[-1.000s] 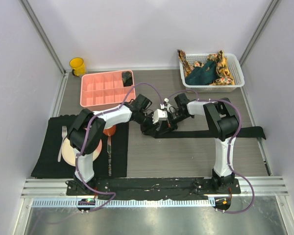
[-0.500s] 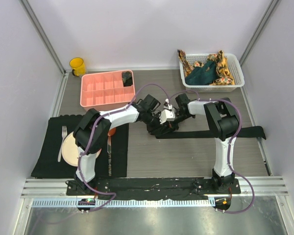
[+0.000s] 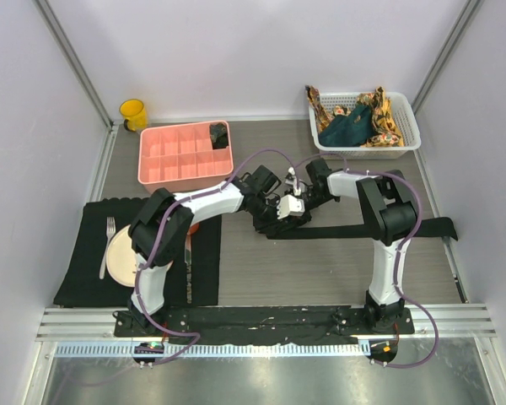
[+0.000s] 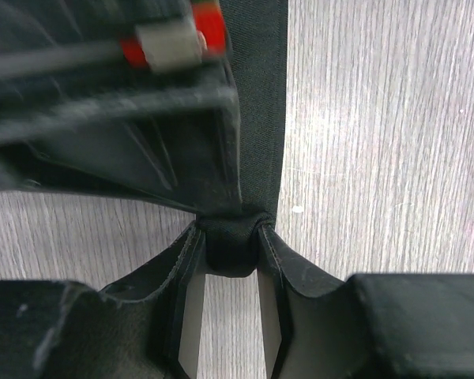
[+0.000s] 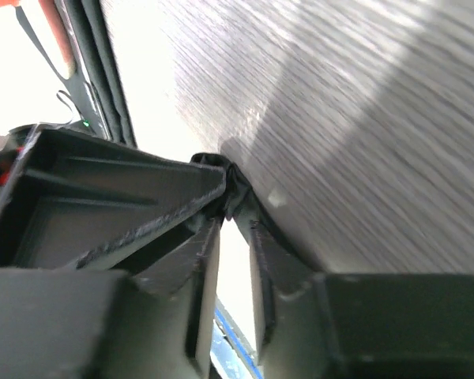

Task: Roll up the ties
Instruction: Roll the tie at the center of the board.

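Note:
A plain black tie lies flat across the table's middle, running right to the table's edge. Its left end is rolled into a small bundle, and my left gripper is shut on that bundle. The unrolled strip leads away from it. In the top view both grippers meet at this end, the left gripper beside the right gripper. In the right wrist view my right gripper has its fingers a narrow gap apart, with black cloth at their tips. A teal tie and orange patterned ties lie in the basket.
The white basket stands at the back right. A pink divided tray with a black roll in one cell is at the back left, next to a yellow cup. A black mat holds a plate, fork and knife.
The left arm has reached further right, bringing its gripper up against the right one at the tie's rolled end. The right fingers, shut before, now stand slightly apart.

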Controlling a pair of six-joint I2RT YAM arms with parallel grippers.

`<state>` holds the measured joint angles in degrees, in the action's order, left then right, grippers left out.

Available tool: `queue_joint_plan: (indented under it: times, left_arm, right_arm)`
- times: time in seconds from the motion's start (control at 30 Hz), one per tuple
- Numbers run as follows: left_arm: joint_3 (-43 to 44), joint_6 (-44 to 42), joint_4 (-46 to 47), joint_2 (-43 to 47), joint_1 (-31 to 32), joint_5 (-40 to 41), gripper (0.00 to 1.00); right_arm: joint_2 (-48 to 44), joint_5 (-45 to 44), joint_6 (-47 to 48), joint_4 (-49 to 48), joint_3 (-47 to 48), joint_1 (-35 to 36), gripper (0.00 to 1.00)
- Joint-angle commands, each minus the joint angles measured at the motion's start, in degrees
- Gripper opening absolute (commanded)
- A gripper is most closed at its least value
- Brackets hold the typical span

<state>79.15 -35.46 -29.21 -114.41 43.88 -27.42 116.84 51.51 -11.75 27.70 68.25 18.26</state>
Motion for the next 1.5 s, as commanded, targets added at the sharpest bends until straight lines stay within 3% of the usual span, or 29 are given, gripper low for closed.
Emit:
queue_joint_plan:
  times: [0.0,0.2,0.43,0.57,0.67,0.77,0.83,0.9,1.17,1.33,1.47]
  left_arm:
    - [-0.5,-1.6,-4.5,-3.4,0.2,2.5,0.34]
    - [-0.3,-2.0,-4.5,-3.5,0.2,2.3,0.36]
    - [-0.8,-2.1,-4.0,-3.3,0.2,1.9,0.38]
    - [-0.8,-2.2,-4.2,-3.5,0.2,2.0,0.38]
    - [-0.8,-1.9,-4.2,-3.6,0.1,1.8,0.40]
    - [-0.8,-1.5,-4.2,-3.7,0.1,1.0,0.41]
    - [-1.1,-1.5,-3.8,-3.5,-0.1,0.8,0.43]
    - [-1.5,-1.1,-3.6,-2.7,-0.8,-0.3,0.49]
    - [-6.5,5.8,7.3,2.8,-5.4,-9.9,0.70]
    - [-13.6,10.2,18.9,5.7,-6.0,-13.4,0.73]
    - [-15.9,14.3,23.1,5.3,-6.0,-15.3,0.73]
  right_arm:
    - [-4.5,2.6,-2.8,-0.2,-1.4,-0.7,0.31]
    - [-4.3,5.8,-10.1,-7.0,-3.2,-0.6,0.38]
    - [-1.4,5.2,-12.4,-10.5,-2.9,0.4,0.37]
    - [0.2,5.1,-11.5,-9.9,-2.2,0.4,0.26]
    - [0.9,3.8,-7.2,-6.1,-1.5,0.5,0.24]
    - [2.3,2.8,-5.2,-4.3,-0.6,0.5,0.14]
    - [3.0,1.7,-3.8,-3.2,0.1,0.4,0.01]
    - [3.3,-0.6,-1.4,-1.3,0.4,0.1,0.01]
    - [3.9,-5.4,4.2,1.9,-0.9,-1.5,0.01]
    - [3.8,-7.6,5.5,1.0,-1.4,-1.4,0.01]
    - [2.2,-10.1,5.9,-1.2,-3.0,-1.4,0.01]
